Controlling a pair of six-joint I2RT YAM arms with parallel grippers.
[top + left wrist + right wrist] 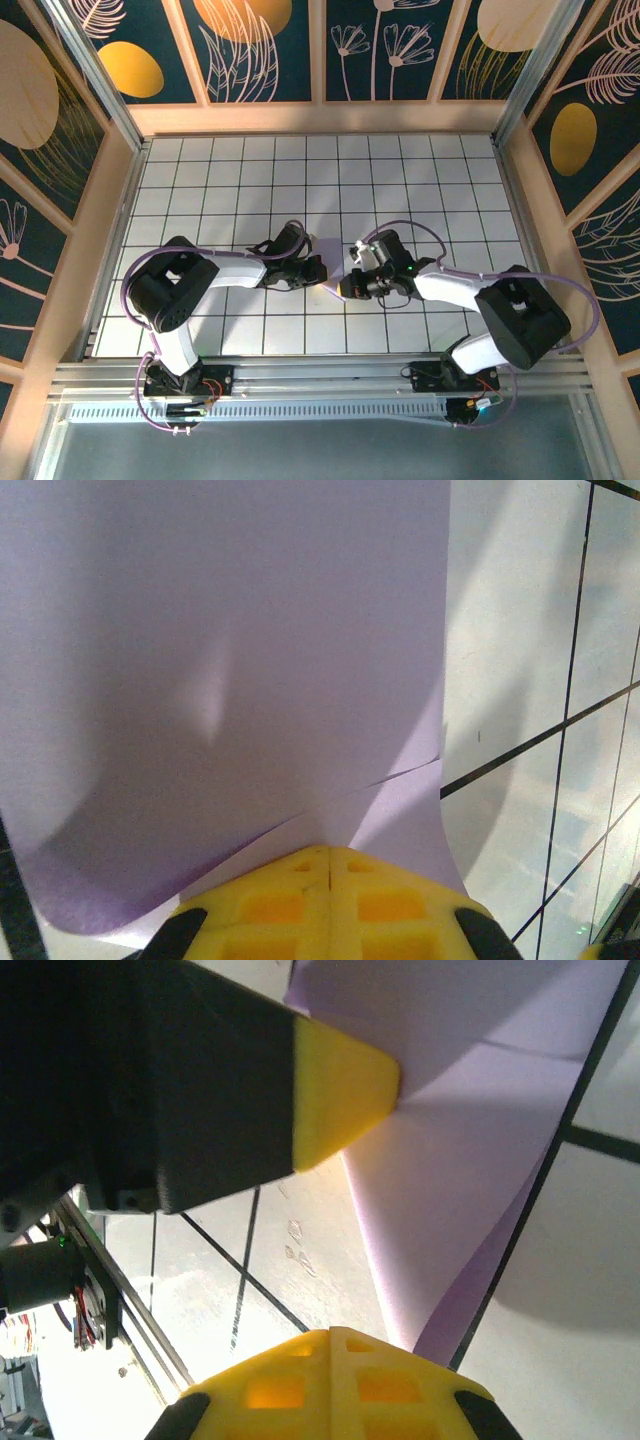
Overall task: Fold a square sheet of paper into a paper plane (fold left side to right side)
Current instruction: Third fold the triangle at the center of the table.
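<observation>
This is a robotics lab test cell, not a lived-in room. Two arms, the left arm (230, 272) and the right arm (445, 285), are bolted to an aluminium rail (320, 378) at the near edge, with cables (410, 224) looping along them. The work surface (400, 180) is a white board ruled in a regular black grid. Aluminium posts (95, 72) and pale wood trim (320, 118) box it in on three sides. The wall panels (260, 50) carry printed backdrops of dark teal with golden discs and line-drawn flowers, staged rather than domestic.
</observation>
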